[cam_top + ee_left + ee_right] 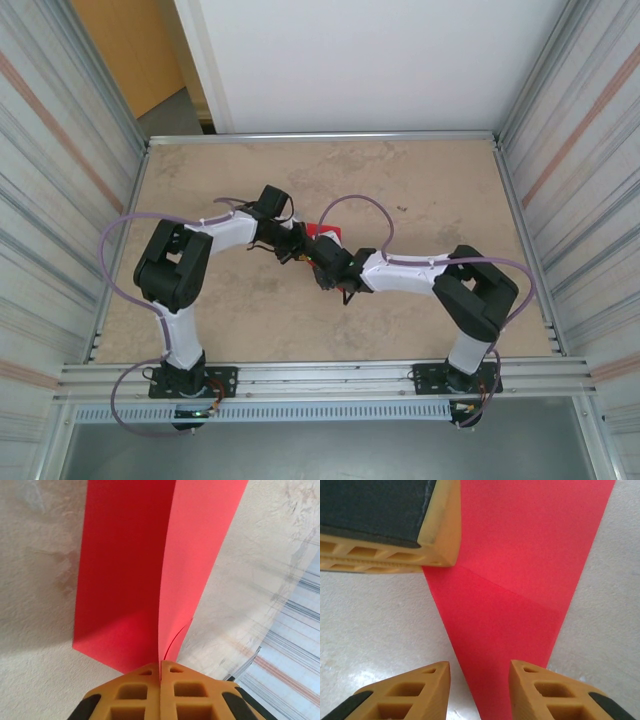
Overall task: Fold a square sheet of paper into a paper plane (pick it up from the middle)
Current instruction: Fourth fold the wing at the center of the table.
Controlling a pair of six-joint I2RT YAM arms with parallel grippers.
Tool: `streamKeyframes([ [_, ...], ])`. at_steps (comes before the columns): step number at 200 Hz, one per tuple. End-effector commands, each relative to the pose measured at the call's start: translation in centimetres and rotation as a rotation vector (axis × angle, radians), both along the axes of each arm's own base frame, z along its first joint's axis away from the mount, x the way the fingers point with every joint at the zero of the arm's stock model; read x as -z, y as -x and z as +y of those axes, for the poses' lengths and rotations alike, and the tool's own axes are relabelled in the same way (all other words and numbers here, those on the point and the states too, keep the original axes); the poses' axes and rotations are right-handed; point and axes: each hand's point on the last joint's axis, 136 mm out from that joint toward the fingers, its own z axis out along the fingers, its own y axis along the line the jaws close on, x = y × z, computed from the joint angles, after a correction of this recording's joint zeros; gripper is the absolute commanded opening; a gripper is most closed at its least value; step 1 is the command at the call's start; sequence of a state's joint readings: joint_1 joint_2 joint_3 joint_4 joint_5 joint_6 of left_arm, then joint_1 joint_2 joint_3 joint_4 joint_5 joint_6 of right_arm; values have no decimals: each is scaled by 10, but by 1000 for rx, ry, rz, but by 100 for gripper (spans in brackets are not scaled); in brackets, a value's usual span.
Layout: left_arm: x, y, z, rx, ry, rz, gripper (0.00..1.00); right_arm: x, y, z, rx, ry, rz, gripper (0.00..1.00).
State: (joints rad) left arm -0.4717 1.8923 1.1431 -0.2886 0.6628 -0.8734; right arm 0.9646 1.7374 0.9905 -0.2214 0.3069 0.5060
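Observation:
The red sheet of paper [326, 234] is held above the table's middle, where both grippers meet. My left gripper [160, 672] is shut on its edge, and two red layers [125, 570] fan upward from the closed fingertips. In the right wrist view the paper [520, 580] carries a diagonal crease and narrows to a point. That point runs down between the fingers of my right gripper [480, 680], whose jaws stand apart and do not pinch it. The left gripper's fingers [385, 525] show at the upper left of that view, clamped on the paper's side.
The beige tabletop [420, 190] is ringed by striped walls [60, 150] on the left and right and a white panel at the back. A metal rail [320, 378] runs along the near edge by the arm bases.

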Motion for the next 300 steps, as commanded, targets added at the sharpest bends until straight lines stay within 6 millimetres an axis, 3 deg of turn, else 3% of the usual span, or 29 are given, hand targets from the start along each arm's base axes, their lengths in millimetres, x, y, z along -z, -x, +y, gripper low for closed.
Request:
streamKeyframes([
  [1,-14,-1,-2,-19,3,-2,6,5,-7,2,5,17,-44,34],
  [152,-12,2,0,-12,-17,32,7,22,-9,-16,10,126,-69,30],
  [239,-9,1,0,4,-35,51,8,8,-13,-22,-26,186,-139,31],
  [300,-4,1,3,18,-53,69,8,9,-12,-23,-64,220,-153,30],
])
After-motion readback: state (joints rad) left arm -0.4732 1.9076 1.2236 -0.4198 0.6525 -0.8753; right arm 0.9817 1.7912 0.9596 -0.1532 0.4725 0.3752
